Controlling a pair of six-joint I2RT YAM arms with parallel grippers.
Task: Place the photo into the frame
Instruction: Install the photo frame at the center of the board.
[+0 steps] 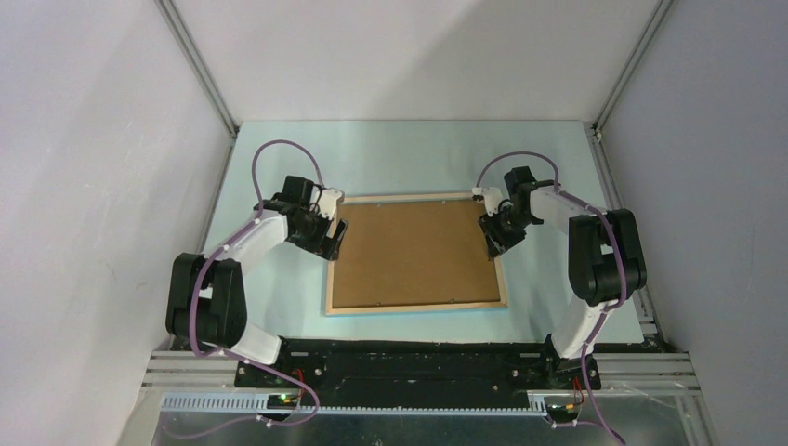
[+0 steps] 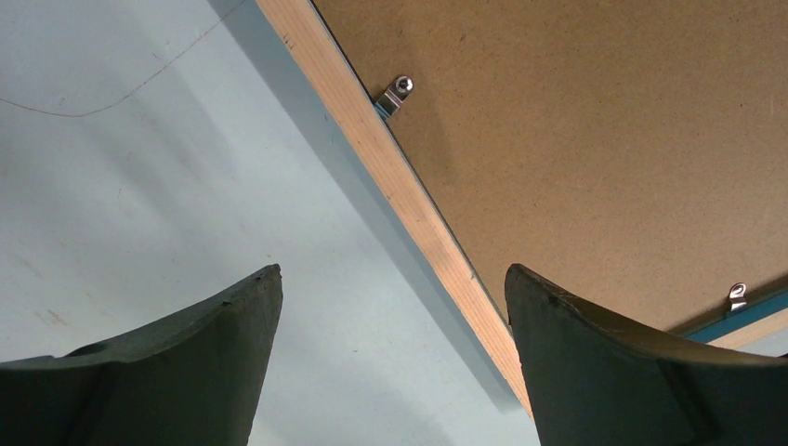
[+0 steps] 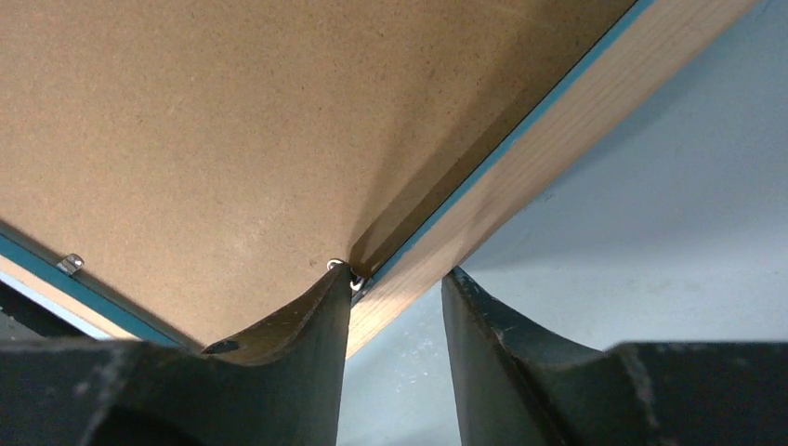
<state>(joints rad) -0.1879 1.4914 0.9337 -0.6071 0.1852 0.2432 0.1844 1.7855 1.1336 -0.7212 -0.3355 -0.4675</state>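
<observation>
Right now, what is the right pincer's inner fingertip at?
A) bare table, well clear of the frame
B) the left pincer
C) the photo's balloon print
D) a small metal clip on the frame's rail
D: in the right wrist view, one finger of the right pincer sits right at the metal clip on the inner edge of the frame, by the backing board. The other finger hangs outside the rail.
</observation>
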